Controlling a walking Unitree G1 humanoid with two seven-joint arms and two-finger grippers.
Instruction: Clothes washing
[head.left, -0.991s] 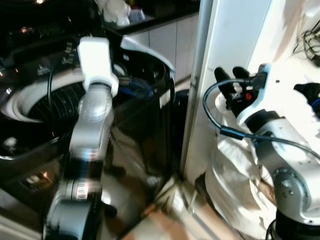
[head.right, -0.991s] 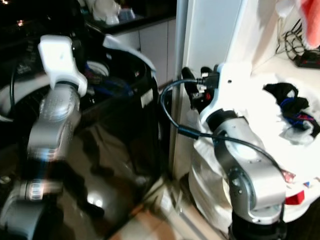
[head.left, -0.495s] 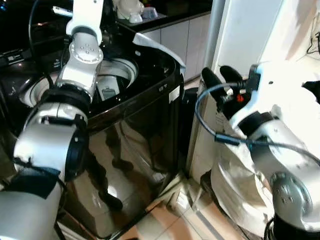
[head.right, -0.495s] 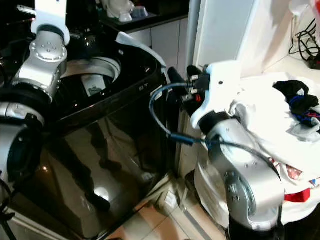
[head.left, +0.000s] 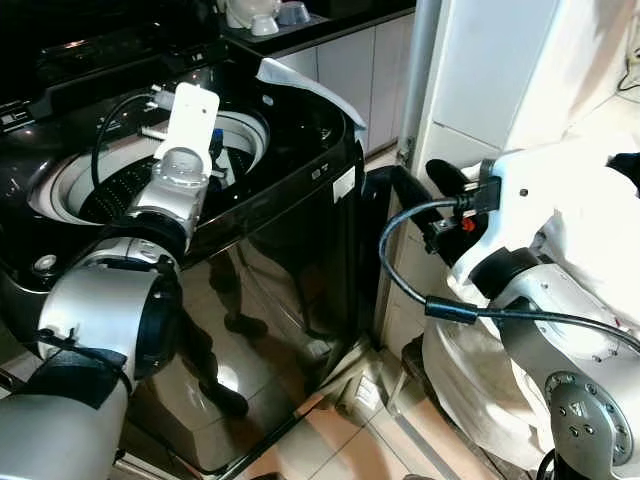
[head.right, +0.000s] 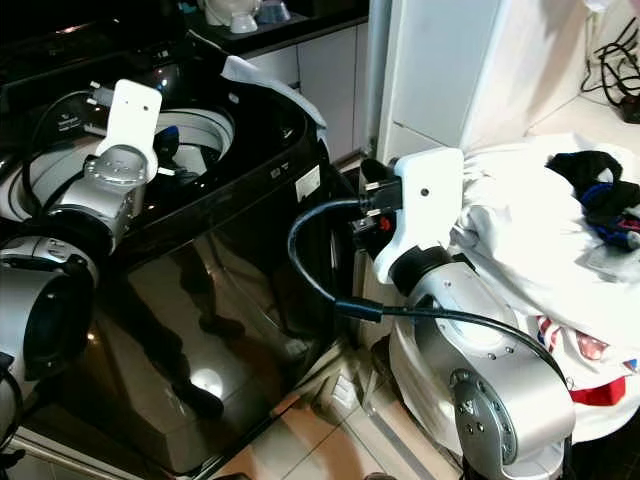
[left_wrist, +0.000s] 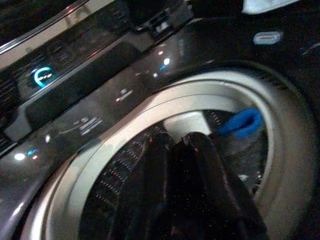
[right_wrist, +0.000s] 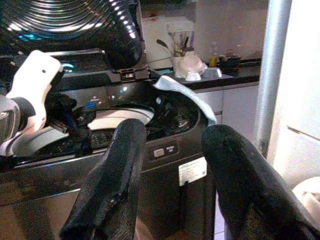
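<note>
Soft, light white clothes heap (head.right: 520, 220) is best pinched at a fold; right gripper (right_wrist: 175, 170) spread wide, left gripper (left_wrist: 187, 175) pressed together over glossy black top-loading washer (head.left: 300, 190).

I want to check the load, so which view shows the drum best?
The left wrist view: it looks straight into the drum, showing its pale rim, holes and a blue item. In the eye views the left arm partly hides it; the right wrist view sees only its rim.
</note>
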